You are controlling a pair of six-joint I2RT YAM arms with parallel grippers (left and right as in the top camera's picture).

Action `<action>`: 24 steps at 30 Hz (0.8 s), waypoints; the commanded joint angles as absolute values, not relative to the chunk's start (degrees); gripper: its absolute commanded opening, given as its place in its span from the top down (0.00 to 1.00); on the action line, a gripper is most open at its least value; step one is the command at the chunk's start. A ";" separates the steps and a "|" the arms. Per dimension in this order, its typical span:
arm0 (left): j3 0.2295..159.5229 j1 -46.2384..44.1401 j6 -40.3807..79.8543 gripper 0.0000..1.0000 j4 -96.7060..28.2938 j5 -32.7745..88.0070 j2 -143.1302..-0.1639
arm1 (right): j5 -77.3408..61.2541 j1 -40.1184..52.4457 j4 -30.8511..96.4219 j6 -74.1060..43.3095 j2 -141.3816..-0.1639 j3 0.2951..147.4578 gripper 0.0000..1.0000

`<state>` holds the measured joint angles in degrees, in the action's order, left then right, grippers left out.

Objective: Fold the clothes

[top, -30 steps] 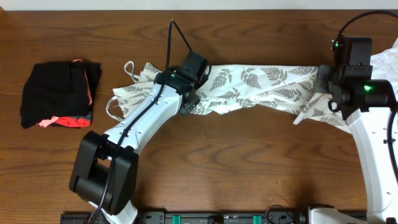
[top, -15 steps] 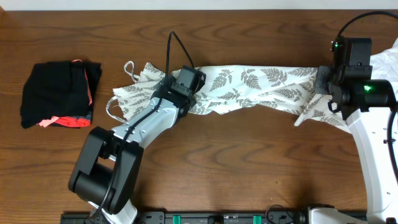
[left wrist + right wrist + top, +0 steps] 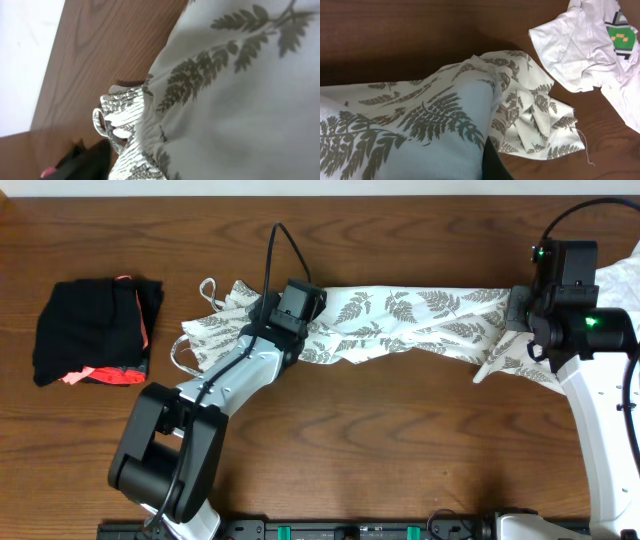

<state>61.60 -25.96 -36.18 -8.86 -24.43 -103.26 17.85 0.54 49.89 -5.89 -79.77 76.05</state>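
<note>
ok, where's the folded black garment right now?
In the overhead view the black garment lies at the far left of the table, apart from the fern-print cloth, whose strap end is nearest it.

Dark wooden table (image 3: 400, 440) meets a pale strip (image 3: 300, 188) beyond.

1. We see a wooden table (image 3: 400, 430), dark brown, with a strong grain running along its length. Its bare top fills much of the overhead view.
2. Along the near edge we see a black rail (image 3: 340, 531), with green fittings (image 3: 285, 531) set into it near the middle.
3. Beyond the far edge we see a pale strip (image 3: 300, 186); we cannot tell whether it is floor or wall.
4. In the left wrist view a plain white surface (image 3: 25, 60) lies past the table's edge.
</note>
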 commanded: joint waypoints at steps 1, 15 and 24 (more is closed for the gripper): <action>61.71 -25.67 -36.40 0.43 -8.84 -24.34 -102.61 | 18.37 0.01 49.76 -5.96 -79.50 76.16 0.99; 62.43 -25.67 -36.40 0.94 -8.19 -23.24 -102.00 | 18.39 0.01 49.74 -5.96 -79.50 76.16 0.99; 63.33 -25.36 -36.40 0.94 -7.79 -26.48 -99.31 | 18.41 0.01 49.71 -5.96 -79.50 76.16 0.99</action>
<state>61.58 -25.91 -36.27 -8.36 -23.59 -102.39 17.76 0.54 49.87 -5.89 -79.77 76.03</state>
